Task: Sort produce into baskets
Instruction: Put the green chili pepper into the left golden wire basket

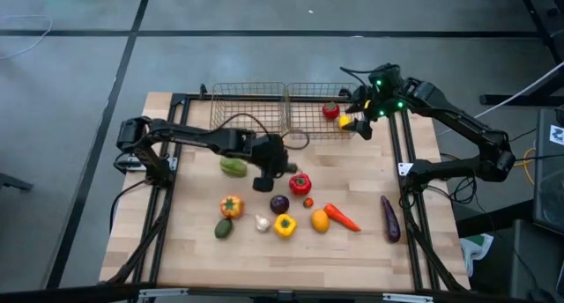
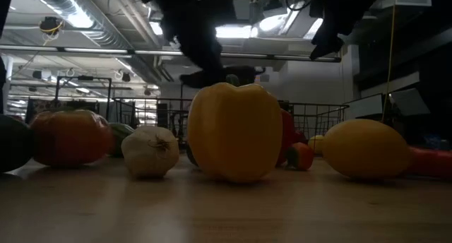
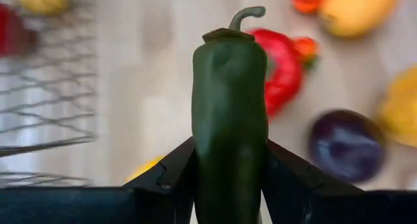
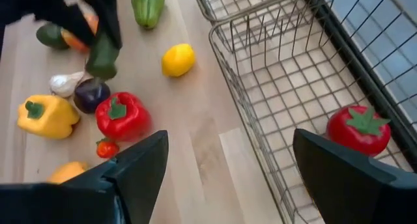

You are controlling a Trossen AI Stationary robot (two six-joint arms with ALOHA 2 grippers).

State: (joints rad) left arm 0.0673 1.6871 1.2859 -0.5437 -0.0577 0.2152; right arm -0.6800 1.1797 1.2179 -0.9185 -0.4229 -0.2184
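Left gripper (image 3: 229,185) was clenched on a green pepper (image 3: 228,113), lifted off the desk mid-table, likely for carrying to the baskets (image 1: 264,105) at the far edge. Right gripper (image 4: 228,178) hung released over the right basket's (image 4: 306,81) near rim; a tomato (image 4: 358,129) lay inside, just beside it.

dark green pepper (image 3: 229,120) stem-up, clamped between left gripper (image 3: 228,178) fingers above the tabletop. two wire baskets (image 1: 249,105) side by side at far edge; right one holds a red tomato (image 4: 359,129). remaining produce scattered mid-tabletop: red pepper (image 1: 300,183), yellow pepper (image 1: 284,224), eggplant (image 1: 389,218).
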